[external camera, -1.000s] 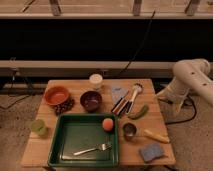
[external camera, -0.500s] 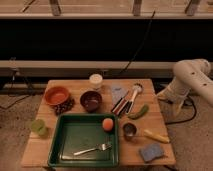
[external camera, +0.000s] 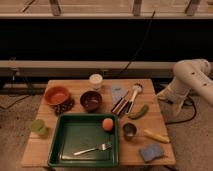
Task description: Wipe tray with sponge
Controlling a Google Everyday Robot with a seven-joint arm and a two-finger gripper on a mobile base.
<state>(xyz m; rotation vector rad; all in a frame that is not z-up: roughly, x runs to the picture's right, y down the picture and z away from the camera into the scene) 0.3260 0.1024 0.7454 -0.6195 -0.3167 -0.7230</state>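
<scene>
The dark green tray (external camera: pixel 56 145) sits at the front left of the wooden table. A fork (external camera: pixel 93 148) and an orange round fruit (external camera: pixel 107 124) lie inside it. Near the table's front right corner, outside the tray, the blue-grey sponge (external camera: pixel 150 151) rests flat. My white arm comes in from the right, and its gripper (external camera: pixel 167 96) hangs beside the table's right edge, well away from the sponge and the tray. The gripper stands open and holds nothing.
Behind the tray are an orange bowl (external camera: pixel 56 95), a dark bowl (external camera: pixel 91 100), a white cup (external camera: pixel 96 80), a pale cloth (external camera: pixel 119 92) and several utensils (external camera: pixel 128 102). A green cup (external camera: pixel 38 126) stands left. A green vegetable (external camera: pixel 139 111), a metal cup (external camera: pixel 129 130) and a yellow item (external camera: pixel 156 136) lie right.
</scene>
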